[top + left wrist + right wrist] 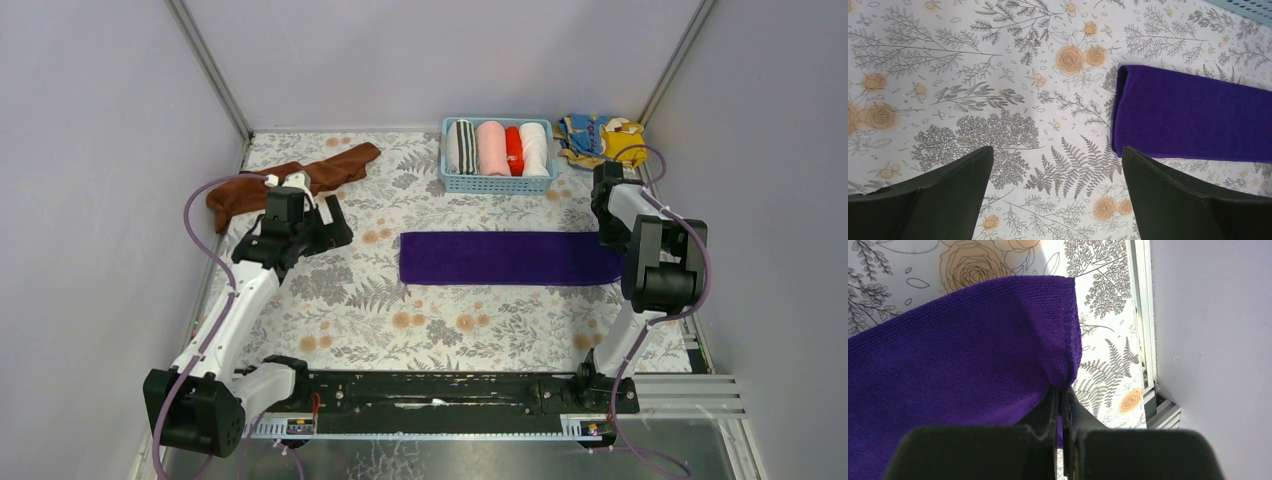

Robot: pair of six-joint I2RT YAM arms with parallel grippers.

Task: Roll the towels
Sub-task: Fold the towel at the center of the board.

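A deep purple towel (pixel 505 259) lies folded in a long flat strip across the middle of the flowered table. My right gripper (pixel 1062 390) is shut on its right end, and the cloth (pixel 973 355) puckers up where the jaws pinch it. In the top view that gripper (pixel 612 238) sits at the strip's right end. A rust-brown towel (pixel 300 178) lies crumpled at the back left. My left gripper (pixel 335 228) hovers open just in front of it, left of the purple strip. The left wrist view has the strip's left end (pixel 1193 117) beyond the right finger (pixel 1168 190), with only tablecloth between the fingers.
A light blue basket (pixel 497 181) at the back holds rolled striped, pink, red and white towels. A yellow-and-blue patterned cloth (pixel 600 136) lies in the back right corner. Grey walls close in both sides, and the table's metal edge rail (pixel 1147 340) runs just right of my right gripper.
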